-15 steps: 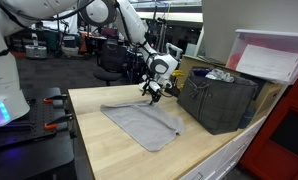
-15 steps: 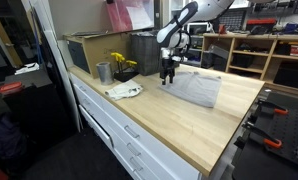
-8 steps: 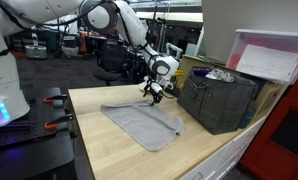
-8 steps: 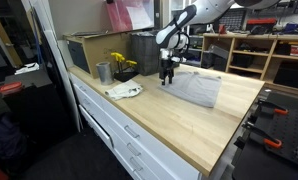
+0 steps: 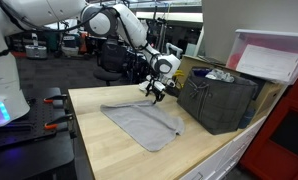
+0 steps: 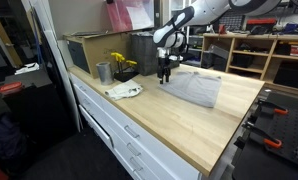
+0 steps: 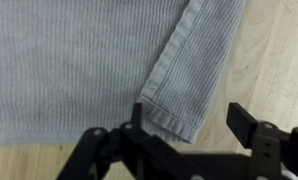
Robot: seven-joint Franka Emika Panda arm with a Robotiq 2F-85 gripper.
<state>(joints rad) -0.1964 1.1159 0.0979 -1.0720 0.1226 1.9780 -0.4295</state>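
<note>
A grey ribbed towel (image 5: 144, 125) lies flat on the wooden table (image 5: 99, 150); it also shows in the other exterior view (image 6: 199, 88). My gripper (image 5: 154, 92) hangs just above the towel's far corner, near the black crate. In the wrist view the gripper (image 7: 189, 118) is open and empty. Its jaws stand either side of a folded-over hemmed corner of the towel (image 7: 174, 105). One fingertip (image 7: 137, 115) is over the cloth, and the opposite fingertip (image 7: 245, 120) is over bare wood.
A black crate (image 5: 219, 100) full of items stands close beside the gripper. A metal cup (image 6: 103, 72), a yellow object (image 6: 121, 63) and a white cloth (image 6: 124, 91) sit near the table's end. Shelves stand behind the table.
The gripper has shifted slightly above the towel's corner. The towel has not moved, and the jaws stay open.
</note>
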